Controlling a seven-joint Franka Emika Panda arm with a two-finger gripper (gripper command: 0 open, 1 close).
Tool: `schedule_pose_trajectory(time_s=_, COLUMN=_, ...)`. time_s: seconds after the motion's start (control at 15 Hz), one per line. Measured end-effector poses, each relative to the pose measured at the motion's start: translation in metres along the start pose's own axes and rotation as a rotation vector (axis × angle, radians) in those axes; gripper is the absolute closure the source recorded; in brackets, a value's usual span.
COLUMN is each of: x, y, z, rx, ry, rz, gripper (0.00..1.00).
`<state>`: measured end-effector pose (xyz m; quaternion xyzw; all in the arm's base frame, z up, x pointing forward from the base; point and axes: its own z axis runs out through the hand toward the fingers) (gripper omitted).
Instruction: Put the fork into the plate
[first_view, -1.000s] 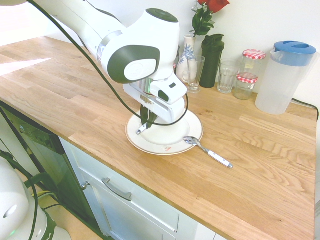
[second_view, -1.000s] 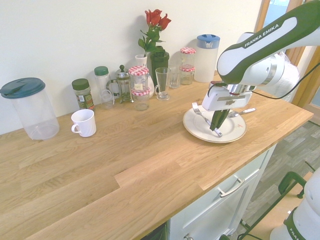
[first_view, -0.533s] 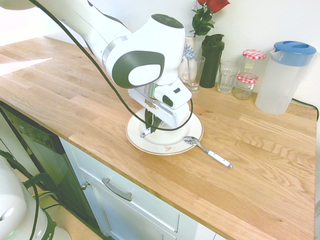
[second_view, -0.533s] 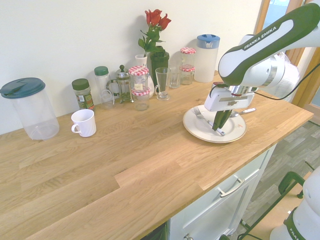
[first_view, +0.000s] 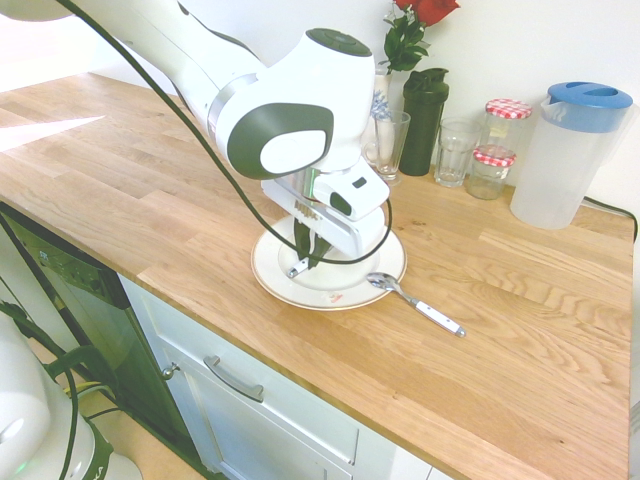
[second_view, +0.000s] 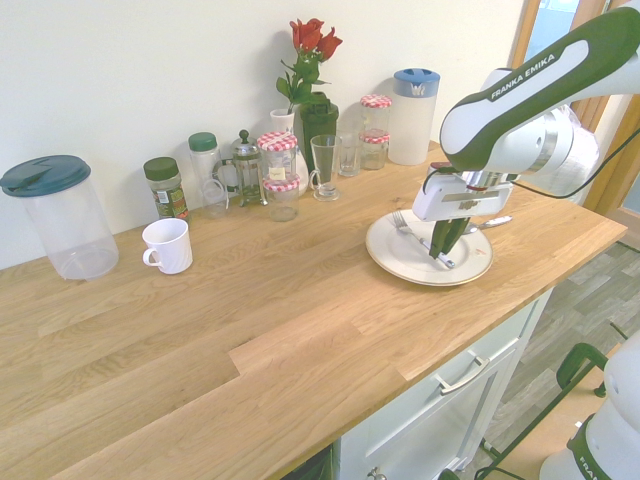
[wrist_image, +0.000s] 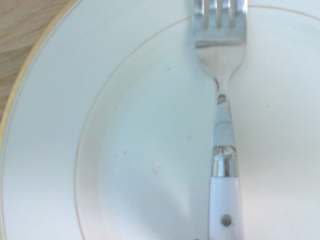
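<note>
The white plate (first_view: 296, 290) with its thin reddish rim line lies near the counter's front edge, also seen as plate (second_view: 392, 259) in the second exterior view. My gripper (first_view: 311, 250) hangs low over the plate's middle, shut on the white handle of the fork (first_view: 297, 268). The fork (second_view: 403, 220) lies almost flat, its tines pointing toward the back wall. Close up, the wrist view shows the fork (wrist_image: 222, 105) over the plate's well (wrist_image: 125, 130). Whether the fork touches the plate I cannot tell.
A white-handled spoon (first_view: 418, 303) lies on the counter with its bowl at the plate's rim. Along the wall stand a glass (first_view: 387, 146), a dark bottle (first_view: 423, 120), jars (first_view: 492, 168) and a pitcher (first_view: 565, 155). Farther left is a white mug (second_view: 167, 245).
The gripper, still holding the fork, has shifted a little toward the spoon side of the plate and sunk slightly. Nothing else has moved.
</note>
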<state>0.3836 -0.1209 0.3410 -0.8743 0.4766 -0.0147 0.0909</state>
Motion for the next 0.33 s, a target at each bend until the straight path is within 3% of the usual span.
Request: schedule_pose_trajectory(time_s=0.33, x=0.005, y=0.004, z=-0.013, rx=0.027, ry=0.033, rz=0.015, gripper=0.0)
